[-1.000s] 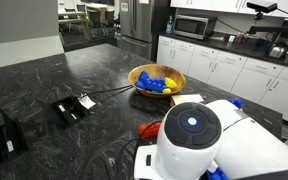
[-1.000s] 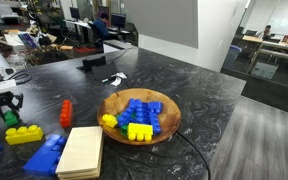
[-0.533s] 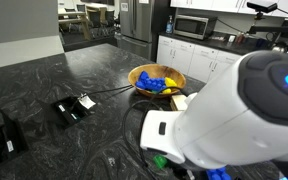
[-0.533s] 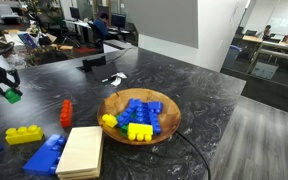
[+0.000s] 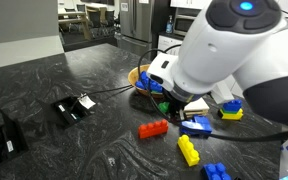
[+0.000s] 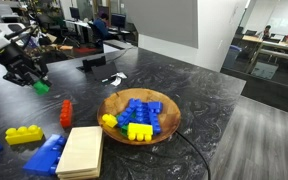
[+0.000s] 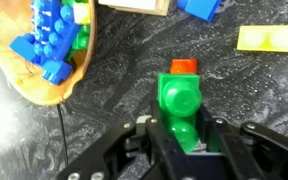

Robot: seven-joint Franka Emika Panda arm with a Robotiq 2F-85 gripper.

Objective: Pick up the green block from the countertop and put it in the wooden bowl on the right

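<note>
Now that my tool (image 6: 36, 81), clamped on the green block (image 6: 42, 88), has risen off the bench (image 6: 184, 75) and swung toward the bowl (image 6: 172, 118), pickup looks done. Block is airborne, short of the bowl; carry and drop remain.

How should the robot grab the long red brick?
Probably from straight above, the gripper closing across the two long sides of the red brick, near its middle. It lies flat on the countertop, long and narrow, so its narrow width should fit the gripper. Right now the gripper holds the green block.
</note>
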